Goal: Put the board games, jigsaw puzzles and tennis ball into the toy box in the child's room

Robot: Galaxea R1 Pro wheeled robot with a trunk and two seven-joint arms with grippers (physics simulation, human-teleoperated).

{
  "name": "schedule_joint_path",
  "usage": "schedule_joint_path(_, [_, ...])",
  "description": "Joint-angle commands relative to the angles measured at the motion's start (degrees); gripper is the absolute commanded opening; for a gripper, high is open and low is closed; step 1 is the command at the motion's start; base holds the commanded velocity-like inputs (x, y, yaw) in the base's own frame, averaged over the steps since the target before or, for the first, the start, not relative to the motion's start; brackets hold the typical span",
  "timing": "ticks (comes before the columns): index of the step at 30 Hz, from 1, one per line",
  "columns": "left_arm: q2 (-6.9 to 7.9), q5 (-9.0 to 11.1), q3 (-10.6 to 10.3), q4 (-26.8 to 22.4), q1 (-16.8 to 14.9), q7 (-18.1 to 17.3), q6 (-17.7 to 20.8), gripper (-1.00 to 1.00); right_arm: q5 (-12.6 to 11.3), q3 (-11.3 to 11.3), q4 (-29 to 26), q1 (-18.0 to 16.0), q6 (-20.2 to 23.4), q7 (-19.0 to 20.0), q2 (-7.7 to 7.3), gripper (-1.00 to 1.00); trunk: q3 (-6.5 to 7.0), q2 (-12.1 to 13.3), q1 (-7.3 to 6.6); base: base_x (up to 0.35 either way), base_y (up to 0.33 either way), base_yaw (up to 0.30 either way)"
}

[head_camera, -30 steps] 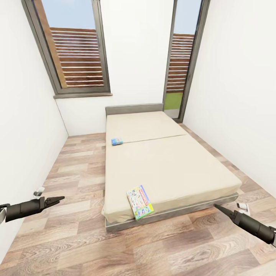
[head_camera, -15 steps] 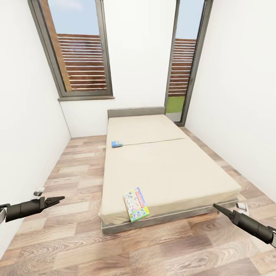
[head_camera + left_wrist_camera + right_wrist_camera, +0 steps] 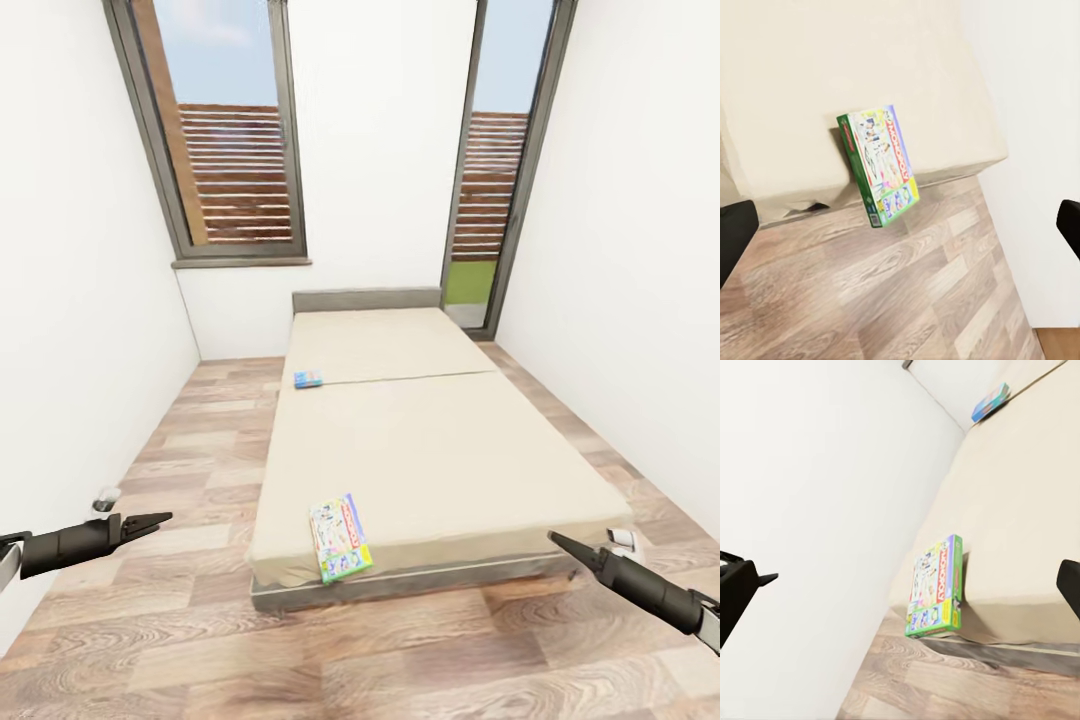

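A green board game (image 3: 340,537) lies flat on the foot corner of the beige bed (image 3: 430,440), partly over the edge; it also appears in the left wrist view (image 3: 879,163) and the right wrist view (image 3: 935,587). A small blue board game (image 3: 308,379) rests on the bed's left edge, also in the right wrist view (image 3: 990,403). My left gripper (image 3: 150,520) hovers open over the floor, left of the bed's foot. My right gripper (image 3: 560,543) hangs open off the bed's right foot corner. Both are empty. The table and toy box are out of view.
White walls close in on both sides. A window (image 3: 235,150) and a glass door (image 3: 490,190) stand behind the bed. Wooden floor (image 3: 190,440) runs along the bed's left side and in front of its foot. Small white objects sit on the floor at the left (image 3: 104,497) and the right (image 3: 622,540).
The whole picture has shifted, so the camera has moved. The bed and both board games lie as before. Both grippers keep the same pose, open and empty.
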Motion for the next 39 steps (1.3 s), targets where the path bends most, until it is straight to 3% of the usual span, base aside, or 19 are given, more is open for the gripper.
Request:
schedule_joint_path(1, [-0.03, 0.04, 0.07, 0.01, -0.05, -0.17, 0.60, 1.00, -0.50, 0.49, -0.01, -0.02, 0.17, 0.08, 0.04, 1.00, 0.03, -0.03, 0.00, 0.000, -0.113, 0.172])
schedule_joint_path(28, [-0.20, 0.03, 0.13, 0.01, -0.05, -0.21, -0.79, 1.00, -0.59, 0.41, -0.01, -0.02, 0.25, -0.16, 0.71, 1.00, 0.39, -0.03, 0.00, 0.000, -0.020, 0.031])
schedule_joint_path(39, [-0.20, 0.03, 0.12, 0.02, -0.05, -0.18, -0.81, 1.00, -0.56, 0.42, -0.01, -0.02, 0.18, -0.15, 0.71, 1.00, 0.39, -0.03, 0.00, 0.000, -0.140, 0.000])
